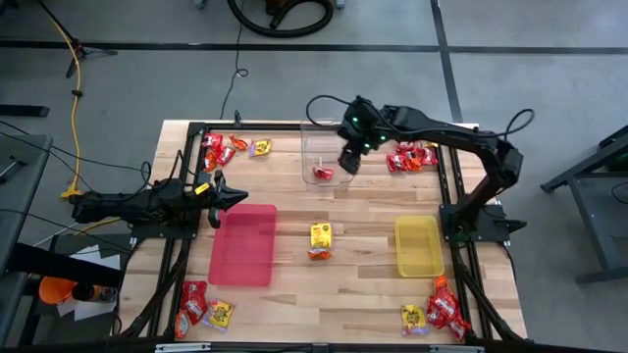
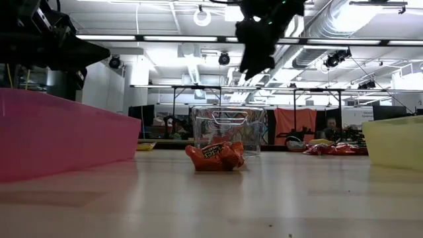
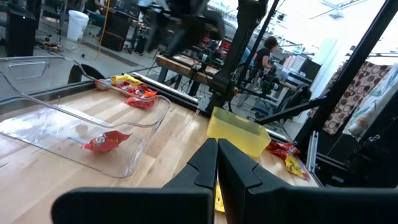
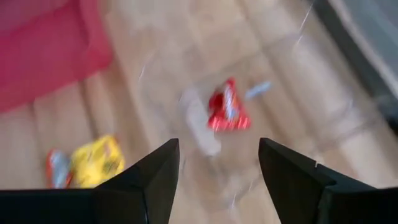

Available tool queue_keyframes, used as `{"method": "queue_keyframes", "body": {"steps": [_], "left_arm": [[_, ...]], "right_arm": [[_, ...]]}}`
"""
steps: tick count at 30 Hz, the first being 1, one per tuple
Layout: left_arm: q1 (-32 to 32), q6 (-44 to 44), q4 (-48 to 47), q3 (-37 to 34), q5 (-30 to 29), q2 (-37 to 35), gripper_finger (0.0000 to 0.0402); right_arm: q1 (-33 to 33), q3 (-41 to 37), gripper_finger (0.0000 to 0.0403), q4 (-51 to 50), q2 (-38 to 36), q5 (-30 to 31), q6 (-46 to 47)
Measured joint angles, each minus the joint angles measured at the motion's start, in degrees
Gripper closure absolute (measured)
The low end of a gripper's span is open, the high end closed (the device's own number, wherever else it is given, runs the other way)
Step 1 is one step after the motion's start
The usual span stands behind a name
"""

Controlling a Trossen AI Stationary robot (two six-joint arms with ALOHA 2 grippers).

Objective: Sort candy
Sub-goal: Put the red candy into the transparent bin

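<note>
Clear plastic tub (image 1: 329, 157) near the middle of the worktop's (image 1: 363, 211) far edge, holding a single red candy packet (image 1: 323, 174). Right end effector (image 1: 350, 163) above the tub's right side, fingers (image 4: 149, 180) spread apart and empty, the red packet directly below between them in the wrist view.

Pink tray (image 1: 243, 243) left of centre, nothing visible inside. Yellow tray (image 1: 419, 245) toward the right edge, likewise bare. Between the two trays, a yellow packet (image 1: 321, 234) with an orange packet (image 1: 319, 253) touching its near side.

More candy heaped at each corner: far left pile (image 1: 224, 149), far right pile (image 1: 412, 157), near left pile (image 1: 201, 306), near right pile (image 1: 437, 312).

Left end effector (image 1: 238, 199) by the left edge, just beside the pink tray's far corner, fingers (image 3: 205, 168) pressed together, gripping nothing.
</note>
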Motion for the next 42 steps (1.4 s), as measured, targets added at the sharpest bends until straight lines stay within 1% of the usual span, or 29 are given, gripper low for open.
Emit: {"method": "queue_keyframes", "body": {"steps": [4,8,10,13,17,20,23,26,29,31,33,37,42], "left_arm": [[0.0,0.0,0.0,0.0,0.0,0.0,0.0401],[0.0,0.0,0.0,0.0,0.0,0.0,0.0401],[0.0,0.0,0.0,0.0,0.0,0.0,0.0401],[0.0,0.0,0.0,0.0,0.0,0.0,0.0401],[0.0,0.0,0.0,0.0,0.0,0.0,0.0401],[0.0,0.0,0.0,0.0,0.0,0.0,0.0401],[0.0,0.0,0.0,0.0,0.0,0.0,0.0401],[0.0,0.0,0.0,0.0,0.0,0.0,0.0401],[0.0,0.0,0.0,0.0,0.0,0.0,0.0401],[0.0,0.0,0.0,0.0,0.0,0.0,0.0401],[0.0,0.0,0.0,0.0,0.0,0.0,0.0401],[0.0,0.0,0.0,0.0,0.0,0.0,0.0401],[0.0,0.0,0.0,0.0,0.0,0.0,0.0401]], "right_arm": [[3.0,-3.8,0.0187,-3.6,-5.6,-1.5,2.2],[8.7,-9.7,0.0187,-4.5,-12.0,-7.2,9.7],[12.6,-12.9,0.0187,-5.5,-15.2,-10.8,16.4],[20.1,-17.8,0.0187,-6.5,-20.2,-15.9,28.5],[33.2,-24.0,0.0187,-7.0,-25.7,-16.8,47.2],[44.1,-28.0,0.0187,-5.5,-27.8,-16.8,63.0],[54.5,-31.2,0.0187,-2.9,-27.5,-16.8,77.4],[63.1,-34.3,0.0187,2.6,-25.8,-16.8,89.9],[69.2,-36.4,0.0187,6.4,-23.3,-16.7,100.6],[72.1,-37.2,0.0187,6.4,-21.2,-16.8,106.3],[74.2,-37.3,0.0187,5.7,-18.9,-16.7,109.4],[76.2,-37.3,0.0187,5.6,-14.0,-16.6,112.0],[77.1,-37.3,0.0187,8.9,-7.5,-16.6,110.3]]}}
